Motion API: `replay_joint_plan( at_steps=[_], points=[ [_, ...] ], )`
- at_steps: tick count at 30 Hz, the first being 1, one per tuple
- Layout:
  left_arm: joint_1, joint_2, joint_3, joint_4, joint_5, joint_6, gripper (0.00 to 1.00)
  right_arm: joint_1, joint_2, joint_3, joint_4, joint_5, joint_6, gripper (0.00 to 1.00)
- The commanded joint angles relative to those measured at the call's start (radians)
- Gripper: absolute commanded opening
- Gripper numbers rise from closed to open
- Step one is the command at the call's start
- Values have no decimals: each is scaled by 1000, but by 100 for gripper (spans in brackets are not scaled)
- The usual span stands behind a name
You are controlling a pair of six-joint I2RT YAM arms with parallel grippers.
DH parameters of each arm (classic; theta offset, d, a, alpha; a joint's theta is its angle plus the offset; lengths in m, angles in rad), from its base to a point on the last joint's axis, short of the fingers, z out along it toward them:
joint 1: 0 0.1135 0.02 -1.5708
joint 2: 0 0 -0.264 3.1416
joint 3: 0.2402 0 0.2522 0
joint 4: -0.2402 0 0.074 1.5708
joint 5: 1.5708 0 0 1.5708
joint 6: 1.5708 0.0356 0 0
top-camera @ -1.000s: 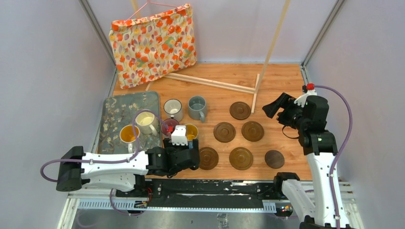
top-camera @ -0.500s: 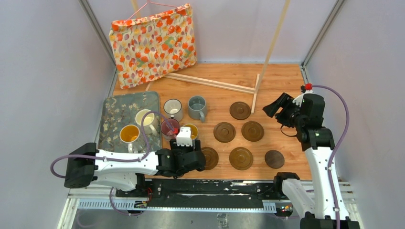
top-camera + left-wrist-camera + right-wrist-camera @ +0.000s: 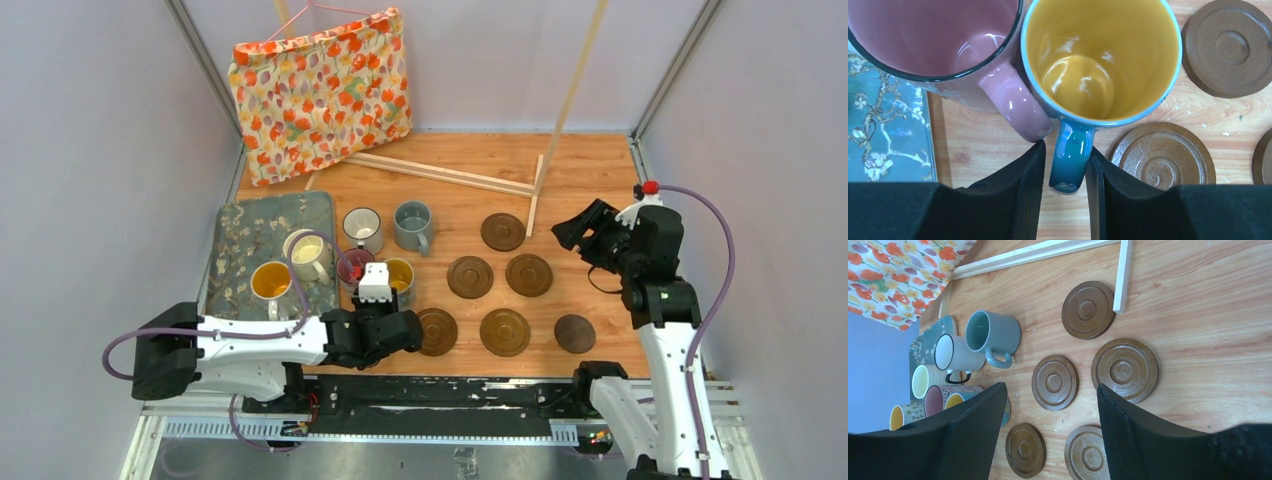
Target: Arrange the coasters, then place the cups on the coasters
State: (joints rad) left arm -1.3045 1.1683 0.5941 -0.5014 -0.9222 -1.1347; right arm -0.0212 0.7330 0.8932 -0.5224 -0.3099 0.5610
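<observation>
The blue cup (image 3: pixel 1098 65) stands upright on the wooden table (image 3: pixel 973 150) directly ahead of the left gripper (image 3: pixel 1066 150), glossy yellow inside with a thin pale-blue rim. Its dark blue handle points back at the tool and sits between the two black fingers (image 3: pixel 1023 190). The jaws are drawn in narrow around that handle. The right-hand pad looks to be against it and the left-hand one shows a sliver of gap, so I cannot tell whether the grip is firm.

Ahead and to the gripper's left, the pink cup (image 3: pixel 933 35) crowds the blue one, rims almost touching. Its handle angles down to end just beside the left finger, leaving little room there. Farther left is the edge of the floral mat (image 3: pixel 883 130). Just right of the right finger lies a grooved brown coaster (image 3: pixel 1162 157), bare, with another coaster (image 3: pixel 1230 47) ahead of it and to the right.

The right gripper (image 3: pixel 1050 390) hangs above the far side of the table with its jaws spread wide and nothing in them. Below it, bare coasters lie apart from one another on open wood.
</observation>
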Motion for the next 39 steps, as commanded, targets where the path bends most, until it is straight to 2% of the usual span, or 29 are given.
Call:
replay_joint_plan(
  at_steps=[1, 7, 12, 18, 26, 32, 39],
  points=[
    [25, -33, -20, 18, -63, 36, 40, 16, -25, -21, 21, 17, -2, 70],
    [28, -30, -28, 129, -20, 163, 37, 15, -31, -23, 23, 20, -6, 70],
    [45, -3, -19, 132, -5, 172, 40, 15, -34, -23, 22, 16, -4, 70],
    [65, 10, -25, 158, 3, 202, 39, 15, -35, -24, 24, 8, -3, 70],
    [103, 18, -14, 183, 19, 255, 22, 16, -41, -21, 25, 12, 1, 70],
    [103, 5, 10, 212, 37, 380, 0, 16, -70, -32, 24, 34, 2, 71],
    [103, -110, 23, 238, 44, 499, 0, 15, -102, -36, 24, 57, 4, 71]
  ],
)
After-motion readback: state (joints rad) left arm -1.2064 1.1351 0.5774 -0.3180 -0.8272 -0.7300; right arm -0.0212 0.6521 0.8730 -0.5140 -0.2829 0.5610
